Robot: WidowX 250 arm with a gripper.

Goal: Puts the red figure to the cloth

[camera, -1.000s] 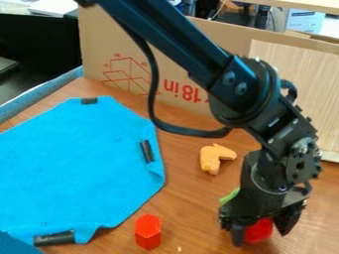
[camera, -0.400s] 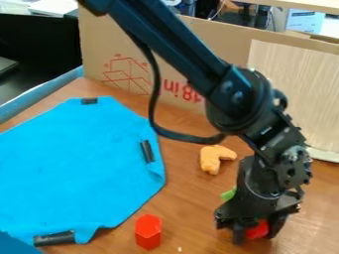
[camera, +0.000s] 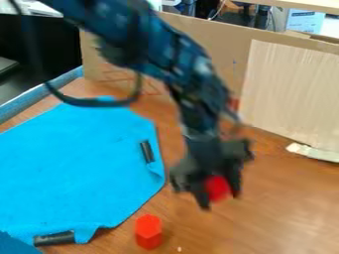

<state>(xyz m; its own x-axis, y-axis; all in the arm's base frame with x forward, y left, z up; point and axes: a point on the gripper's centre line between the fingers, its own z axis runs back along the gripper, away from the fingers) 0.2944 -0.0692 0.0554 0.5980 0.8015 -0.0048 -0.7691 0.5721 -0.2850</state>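
The gripper [camera: 220, 192] hangs over the wooden table, to the right of the blue cloth [camera: 73, 163]. It is shut on a red figure [camera: 217, 188], which shows between the fingers, apart from the cloth. The lower part of the arm and gripper look blurred. Nearer the front edge, a second red piece, a hexagonal block [camera: 148, 232], stands upright on the table beside the cloth's lower right edge.
Behind the table stands a cardboard box wall [camera: 192, 34] with a pale wooden panel [camera: 288, 89] at the right. Black strips [camera: 147, 151] lie at the cloth's edges.
The gripper has moved up and left from the lower right, and the red figure has come with it. The arm now covers the place of the orange piece. The hexagonal block has not moved.
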